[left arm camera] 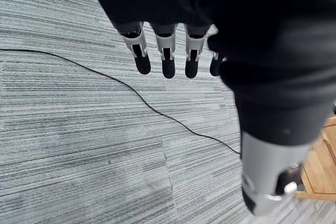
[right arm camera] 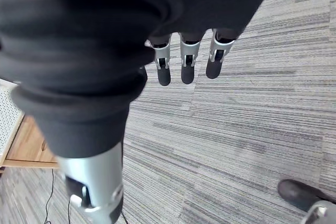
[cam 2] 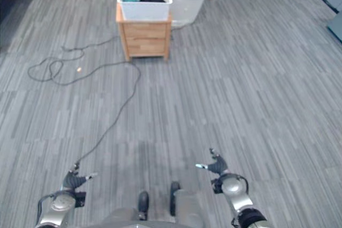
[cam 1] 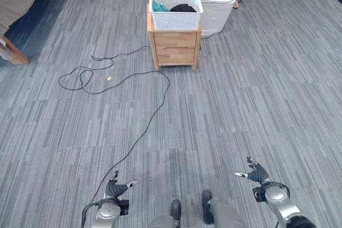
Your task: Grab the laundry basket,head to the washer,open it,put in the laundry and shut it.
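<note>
Laundry basket [cam 1: 176, 13], white, sits far ahead on a wooden cabinet [cam 1: 175, 47], holding teal and dark clothes [cam 1: 172, 8]. Left hand [cam 1: 114, 188] and right hand [cam 1: 258, 174] hang near, fingers relaxed and empty.

White perforated laundry basket [cam 1: 176, 15], teal and black laundry [cam 1: 171, 8], light wooden nightstand [cam 1: 175, 47], grey striped carpet [cam 1: 240, 94]

White perforated laundry basket [cam 1: 176, 12], upright w/ teal + dark clothes, far ahead of both hands [cam 1: 115, 189], untouched; white washer [cam 1: 216, 5] just behind.

Mock home lab: grey carpet [cam 1: 256, 89], wood nightstand [cam 1: 175, 46], washer [cam 1: 216, 5].
</note>
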Available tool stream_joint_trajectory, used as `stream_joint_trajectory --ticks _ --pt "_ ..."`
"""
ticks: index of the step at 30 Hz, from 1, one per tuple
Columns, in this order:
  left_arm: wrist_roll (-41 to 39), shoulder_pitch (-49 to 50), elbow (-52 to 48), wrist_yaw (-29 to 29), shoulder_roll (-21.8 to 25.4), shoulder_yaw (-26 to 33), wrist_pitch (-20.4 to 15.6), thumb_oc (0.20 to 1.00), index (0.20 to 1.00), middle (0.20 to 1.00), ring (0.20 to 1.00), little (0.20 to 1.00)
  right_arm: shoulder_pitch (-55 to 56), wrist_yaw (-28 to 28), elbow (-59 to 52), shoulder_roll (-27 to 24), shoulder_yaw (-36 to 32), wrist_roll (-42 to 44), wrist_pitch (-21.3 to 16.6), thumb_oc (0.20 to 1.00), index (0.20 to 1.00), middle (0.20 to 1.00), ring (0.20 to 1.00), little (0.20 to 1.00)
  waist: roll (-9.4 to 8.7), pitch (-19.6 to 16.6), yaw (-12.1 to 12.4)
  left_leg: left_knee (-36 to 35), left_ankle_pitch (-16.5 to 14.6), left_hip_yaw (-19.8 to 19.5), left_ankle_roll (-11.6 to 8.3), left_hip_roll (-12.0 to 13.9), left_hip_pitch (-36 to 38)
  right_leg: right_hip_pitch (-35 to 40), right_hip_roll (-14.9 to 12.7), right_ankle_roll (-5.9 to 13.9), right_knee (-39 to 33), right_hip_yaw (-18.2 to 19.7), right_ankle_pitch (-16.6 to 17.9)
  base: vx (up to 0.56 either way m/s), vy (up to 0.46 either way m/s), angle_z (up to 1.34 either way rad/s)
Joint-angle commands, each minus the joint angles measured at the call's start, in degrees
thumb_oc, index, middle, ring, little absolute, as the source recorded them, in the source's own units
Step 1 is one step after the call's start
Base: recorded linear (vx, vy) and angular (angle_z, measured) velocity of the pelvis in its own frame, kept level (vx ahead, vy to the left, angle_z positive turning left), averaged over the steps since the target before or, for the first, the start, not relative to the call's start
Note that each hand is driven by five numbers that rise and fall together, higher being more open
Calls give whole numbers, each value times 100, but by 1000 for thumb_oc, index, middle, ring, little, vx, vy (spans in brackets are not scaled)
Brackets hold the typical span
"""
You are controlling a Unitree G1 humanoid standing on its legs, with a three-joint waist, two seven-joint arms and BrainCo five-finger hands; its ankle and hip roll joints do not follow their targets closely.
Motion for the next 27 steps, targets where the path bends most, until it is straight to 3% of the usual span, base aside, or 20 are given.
stream_joint_trajectory --ticks 1,3,4,6,7,8,10,13,15,16,17,18,23,27 --pt "-282 4 -234 86 111 -148 -191 1000 1000 1000 1000 1000 5 -94 -97 -50 58 -197 -153 1000 1000 1000 1000 1000 -79 -98 -111 548 -649 -614 -171 -327 281 319 -100 393 -1377 -346 864 254 -81 12" --pt "-222 9 -276 49 95 -208 -191 1000 1000 1000 1000 1000 136 -81 -107 -67 2 -209 -144 1000 1000 1000 1000 1000 -94 -130 -131 546 -771 -744 -228 -342 429 422 -168 379 -1503 -407 859 449 -241 57" --pt "-148 139 -353 -32 9 -263 -176 1000 1000 1000 1000 1000 326 -77 -47 -103 -61 -241 -184 1000 1000 1000 1000 1000 -13 -361 -195 702 -539 -808 -552 -86 567 708 -38 169 -1546 -388 878 695 -423 108" --pt "-121 125 -412 -76 -14 -353 -161 1000 1000 1000 1000 1000 329 -77 -114 -131 -89 -194 -216 1000 1000 1000 1000 1000 20 -398 -221 1098 -224 -765 -748 45 427 846 34 61 -1566 -389 801 371 -264 100" --pt "-121 126 -413 -76 -15 -353 -161 1000 1000 1000 1000 1000 330 -77 -115 -132 -89 -193 -216 1000 1000 1000 1000 1000 24 -399 -223 1108 -231 -767 -750 48 423 847 36 60 -1567 -393 800 220 -176 37" --pt "-83 66 -403 -93 -30 -432 -152 1000 1000 1000 1000 1000 288 -108 -93 -176 -75 -163 -244 1000 1000 1000 1000 1000 23 -427 -240 1518 23 -623 -883 186 237 1022 78 -44 -1620 -440 655 187 -131 -1" --pt "-102 -29 -382 -101 -76 -506 -155 1000 1000 1000 1000 1000 247 -140 -78 -212 -70 -141 -233 1000 1000 1000 1000 1000 -3 -402 -263 1589 22 -309 -823 322 -24 1175 13 -89 -1645 -488 490 206 -113 -12" --pt "-32 -117 -415 -132 -70 -647 -153 1000 1000 1000 1000 1000 214 -163 -79 -271 -117 -82 -247 1000 1000 1000 1000 1000 -83 -339 -204 1255 -269 71 -658 305 -617 1423 -81 -83 -1697 -533 290 159 -36 22" --pt "0 -120 -440 -135 -57 -672 -148 1000 1000 1000 1000 1000 216 -165 -87 -287 -128 -79 -241 1000 1000 1000 1000 1000 -79 -310 -180 1161 -198 140 -656 314 -806 1508 -91 -85 -1701 -544 235 147 -8 22" --pt "38 -122 -482 -146 -36 -686 -138 1000 1000 1000 1000 1000 229 -175 -91 -305 -144 -82 -238 1000 1000 1000 1000 1000 -57 -283 -152 963 49 213 -681 349 -1010 1613 -56 -101 -1725 -556 168 209 15 19" --pt "67 -122 -470 -132 -13 -678 -121 1000 1000 1000 1000 1000 237 -220 -20 -307 -147 -97 -221 1000 1000 1000 1000 1000 -9 -216 -43 600 543 341 -740 435 -1401 1818 53 -148 -1754 -567 53 315 25 12" --pt "71 -106 -456 -116 -1 -667 -114 1000 1000 1000 1000 1000 248 -244 23 -288 -142 -105 -211 1000 1000 1000 1000 1000 -3 -189 18 368 673 391 -760 465 -1555 1924 103 -154 -1751 -564 -43 354 33 11" --pt "16 -91 -425 -47 22 -595 -114 1000 1000 1000 1000 1000 282 -297 159 -185 -148 -129 -161 1000 1000 1000 1000 1000 -41 -164 241 -357 971 408 -828 479 -1942 2378 218 -146 -1685 -364 -347 270 72 -14" --pt "82 -5 -381 -56 99 -471 -98 1000 1000 1000 1000 1000 329 -245 176 -92 -208 -144 -154 1000 1000 1000 1000 1000 -119 -331 346 -96 1170 429 -779 570 -1914 2816 159 -63 -1675 -93 -474 456 215 -38"
